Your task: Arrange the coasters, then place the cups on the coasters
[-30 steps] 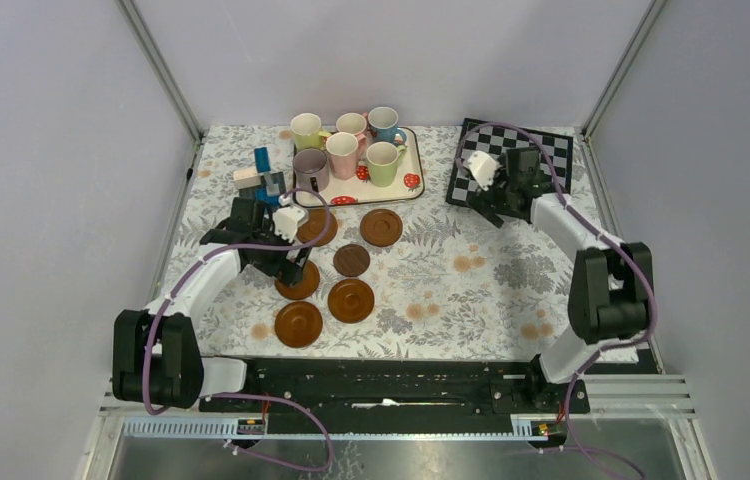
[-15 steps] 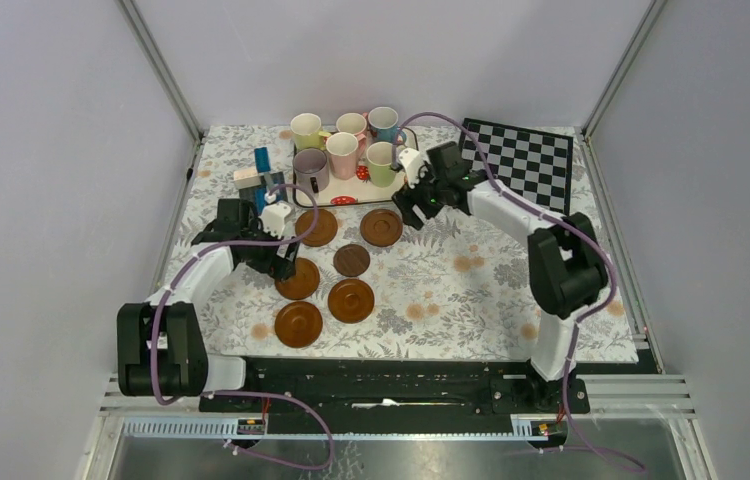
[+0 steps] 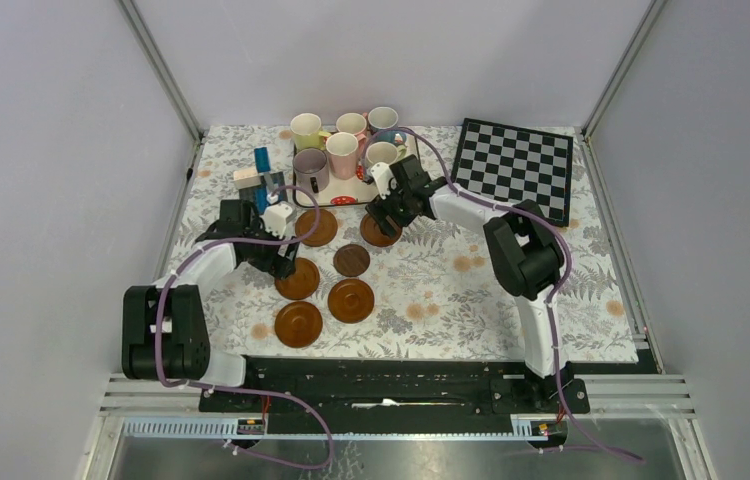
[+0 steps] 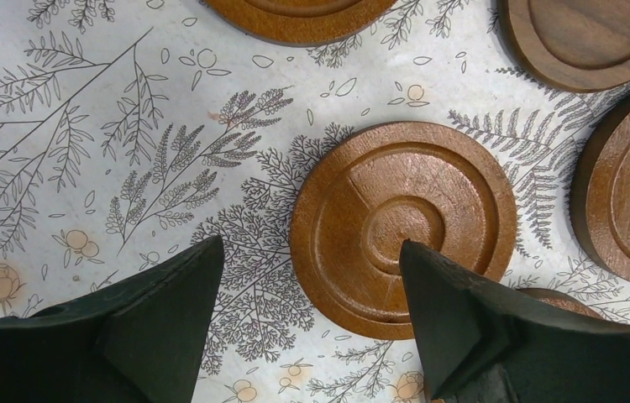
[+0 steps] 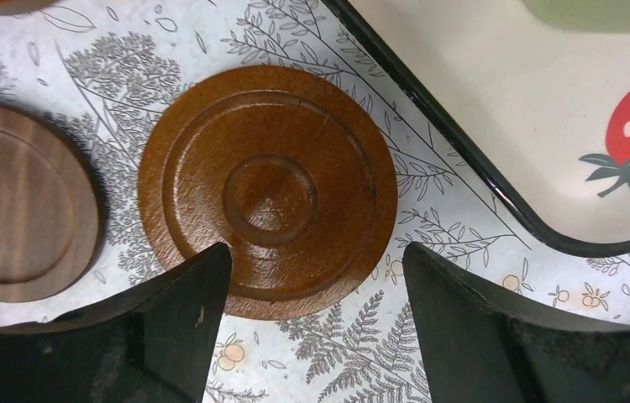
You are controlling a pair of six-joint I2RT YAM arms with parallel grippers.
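Wrist views: left pincer (image 4: 310, 248), right pincer (image 5: 316, 249) spread over coasters (image 4: 402, 210); only overhead shows six cups (image 3: 342, 155) on tray (image 3: 349, 190).

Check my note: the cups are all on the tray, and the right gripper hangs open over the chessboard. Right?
Not quite. The right gripper hangs open over a coaster beside the tray, not over the chessboard, as the right wrist view shows. The cups are all on the tray.

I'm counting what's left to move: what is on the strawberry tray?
Six cups stand on the tray: yellow-green, pale pink, blue, grey, pink, green. The right arm covers its near right corner and part of the green cup.
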